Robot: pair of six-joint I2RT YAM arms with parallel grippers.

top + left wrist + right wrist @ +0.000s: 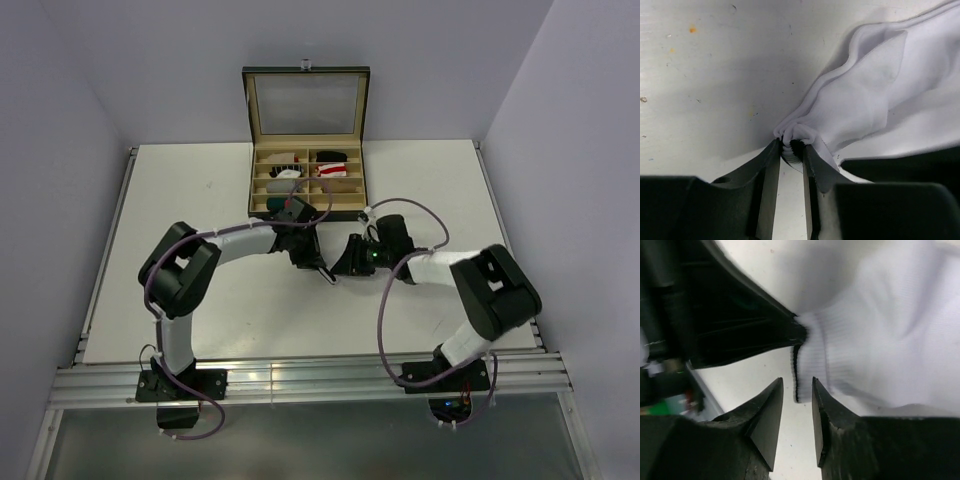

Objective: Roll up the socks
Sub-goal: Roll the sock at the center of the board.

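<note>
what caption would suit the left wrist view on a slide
Close-up: left gripper pinches a bunched end of the white sock lying on the table.

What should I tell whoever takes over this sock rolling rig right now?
Left gripper: shut on a bunched edge of the white sock.
Right gripper: open, just short of the sock's dark-edged cuff, holding nothing.
The white sock lies unrolled on the table near the box; a red-and-white sock sits in the box.
Done: no roll visible on the white sock.
Left: roll it.
</note>
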